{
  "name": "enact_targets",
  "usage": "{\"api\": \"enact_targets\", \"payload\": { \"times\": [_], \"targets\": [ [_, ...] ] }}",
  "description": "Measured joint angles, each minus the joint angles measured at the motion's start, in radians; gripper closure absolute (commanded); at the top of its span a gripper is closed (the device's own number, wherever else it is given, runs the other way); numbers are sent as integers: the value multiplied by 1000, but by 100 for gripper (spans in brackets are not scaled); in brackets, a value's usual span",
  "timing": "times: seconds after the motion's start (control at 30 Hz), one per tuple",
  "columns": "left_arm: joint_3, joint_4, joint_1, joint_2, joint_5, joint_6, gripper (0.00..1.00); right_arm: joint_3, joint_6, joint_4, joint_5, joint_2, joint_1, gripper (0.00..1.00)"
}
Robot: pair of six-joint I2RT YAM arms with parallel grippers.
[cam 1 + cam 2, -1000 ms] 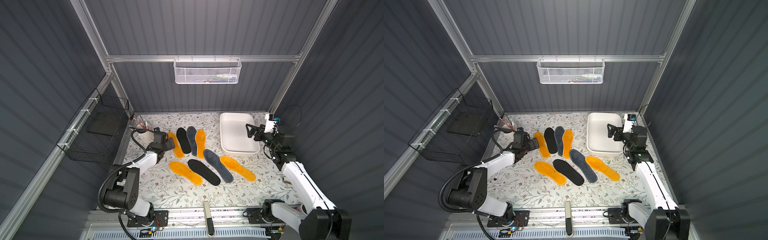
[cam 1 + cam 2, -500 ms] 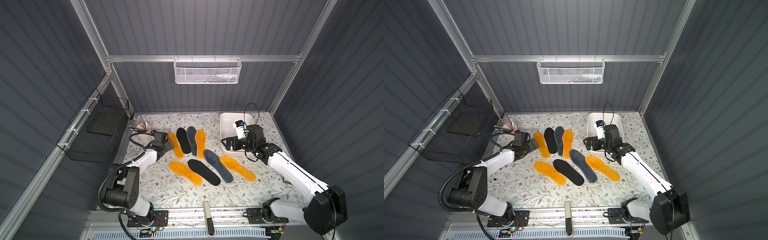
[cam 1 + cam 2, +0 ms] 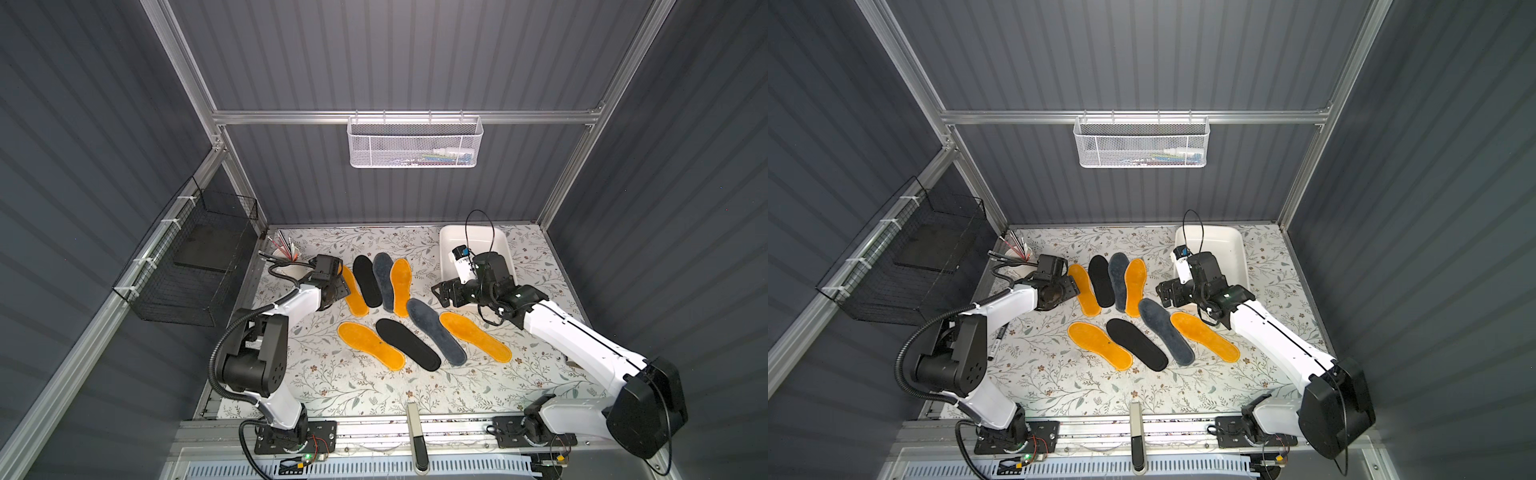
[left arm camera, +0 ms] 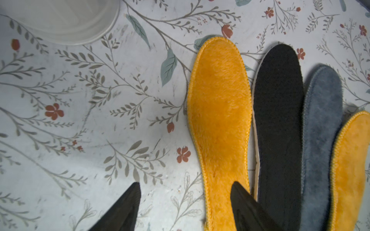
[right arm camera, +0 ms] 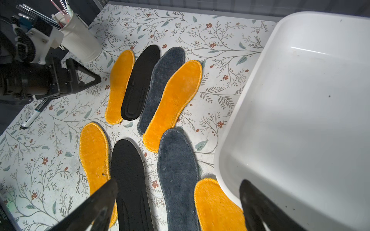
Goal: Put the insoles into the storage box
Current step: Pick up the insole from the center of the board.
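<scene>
Beside the storage box (image 3: pixel 500 245), on the floral surface (image 3: pixel 332 386), all eight insoles (image 3: pixel 1136 286) are laid flat in two rows of four, every one outside the box.

In the row alongside the storage box, four are counted going away from it: the inner orange insole (image 3: pixel 402 282), the fuzzy grey insole (image 3: pixel 383 274), the black insole (image 3: pixel 368 280) and the outer orange insole (image 3: pixel 355 297). The inner orange insole is lapped over the grey one's edge. In the row past the box's corner, towards the arm bases, four more are counted the same way. They are the near orange insole (image 3: pixel 473 336), the long grey insole (image 3: pixel 436 332), the long black insole (image 3: pixel 407 344) and the far orange insole (image 3: pixel 370 345). The near orange insole is found just beside the box's corner.

The right end effector (image 5: pixel 178 181) is held at the corner of the storage box that faces the insoles. Its fingers are spread wide and nothing is gripped between them. The left end effector (image 4: pixel 186 183) is placed at the outer orange insole, the one of its row farthest from the box. Its fingers are parted, one over the insole's edge and one over bare surface. Whether the insole is touched cannot be told.

A white cup of pens (image 3: pixel 289 259) is stood beyond that insole, on the side away from the box, and a marker (image 5: pixel 33 115) is seen lying on the surface near the left arm.
</scene>
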Motion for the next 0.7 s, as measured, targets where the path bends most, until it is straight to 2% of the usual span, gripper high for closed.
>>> {"api": "enact_targets", "payload": {
  "times": [0.2, 0.57, 0.7],
  "targets": [
    [78, -64, -18, 85, -4, -1, 41, 9, 1, 0, -4, 0, 13, 9],
    [164, -130, -55, 198, -29, -20, 41, 9, 6, 24, -66, 0, 21, 9],
    [187, -142, -57, 215, -31, -25, 49, 8, 6, 34, -71, 0, 21, 9]
  ]
}}
